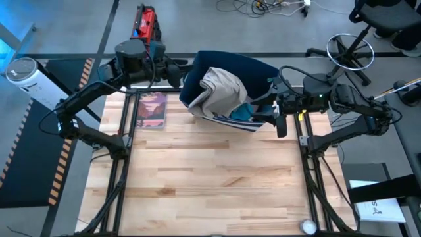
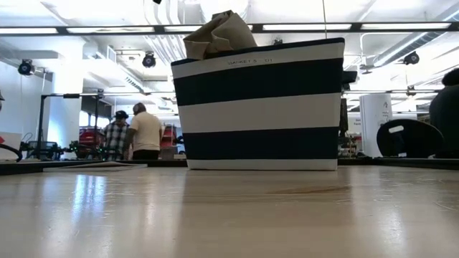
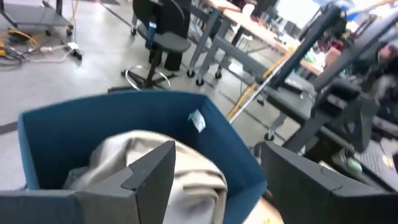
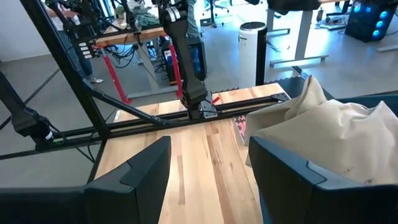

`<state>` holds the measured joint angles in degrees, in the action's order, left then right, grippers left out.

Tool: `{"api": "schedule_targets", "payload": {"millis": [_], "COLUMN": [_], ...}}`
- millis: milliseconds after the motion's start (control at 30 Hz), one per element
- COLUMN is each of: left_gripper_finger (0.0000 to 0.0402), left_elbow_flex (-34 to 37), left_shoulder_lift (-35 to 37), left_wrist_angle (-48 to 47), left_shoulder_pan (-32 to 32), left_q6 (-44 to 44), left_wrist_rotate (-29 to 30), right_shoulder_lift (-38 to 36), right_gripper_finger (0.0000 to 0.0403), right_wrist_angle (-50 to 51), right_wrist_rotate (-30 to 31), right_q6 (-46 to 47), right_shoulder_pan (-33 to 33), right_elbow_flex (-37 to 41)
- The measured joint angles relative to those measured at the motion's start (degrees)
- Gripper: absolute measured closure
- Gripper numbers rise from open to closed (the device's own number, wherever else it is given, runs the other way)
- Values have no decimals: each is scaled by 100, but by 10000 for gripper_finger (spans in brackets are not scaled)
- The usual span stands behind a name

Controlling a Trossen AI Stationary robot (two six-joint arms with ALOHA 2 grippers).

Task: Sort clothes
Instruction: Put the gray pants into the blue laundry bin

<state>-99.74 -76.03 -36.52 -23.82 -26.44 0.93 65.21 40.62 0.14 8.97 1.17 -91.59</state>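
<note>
A navy bin with white stripes [image 1: 230, 66] stands at the table's far middle; it also shows in the low view [image 2: 258, 107]. A grey-beige garment [image 1: 220, 89] is heaped in it and sticks up over the rim [image 2: 222, 36]. A teal garment [image 1: 242, 112] shows at the bin's near right rim. My left gripper [image 1: 176, 74] is open just left of the bin, looking over its wall [image 3: 124, 118] at the beige garment [image 3: 112, 155]. My right gripper [image 1: 279, 118] is open at the bin's right near corner, beside the beige garment [image 4: 329, 137]. The other clothes are hidden.
A flat pink-covered book [image 1: 152, 110] lies on the table left of the bin. A red tool [image 1: 145, 23] lies beyond the far edge. Bare wood stretches over the table's near half [image 1: 210, 184]. People stand in the room behind the table [image 2: 136, 132].
</note>
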Motion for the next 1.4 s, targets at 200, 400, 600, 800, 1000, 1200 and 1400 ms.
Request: {"api": "schedule_targets", "payload": {"millis": [200,400,600,800,1000,1200,1400], "left_gripper_finger": [176,168,179,216,273,324,351], "left_elbow_flex": [0,0,0,0,0,0,0], "left_shoulder_lift": [138,245,274,117,227,308,306], "left_wrist_angle": [-511,-922,-1688,-1792,-1180,-925,-904], "left_shoulder_pan": [333,829,1434,2082,2701,2993,3262], "left_q6": [22,-1,-157,-219,-29,-203,-284], "left_wrist_rotate": [2,200,266,440,1337,1371,1704], "right_shoulder_lift": [0,0,-35,400,1401,2277,3120], "right_gripper_finger": [201,202,206,259,377,394,401], "right_wrist_angle": [-13,-13,-21,-83,-776,-759,-438], "right_wrist_rotate": [9,146,140,142,-284,-663,-680], "right_q6": [8,-66,-66,-543,-941,-963,-1163], "right_shoulder_pan": [0,17,28,299,1019,1880,2627], "right_elbow_flex": [-2,-2,-7,-17,0,-6,-7]}}
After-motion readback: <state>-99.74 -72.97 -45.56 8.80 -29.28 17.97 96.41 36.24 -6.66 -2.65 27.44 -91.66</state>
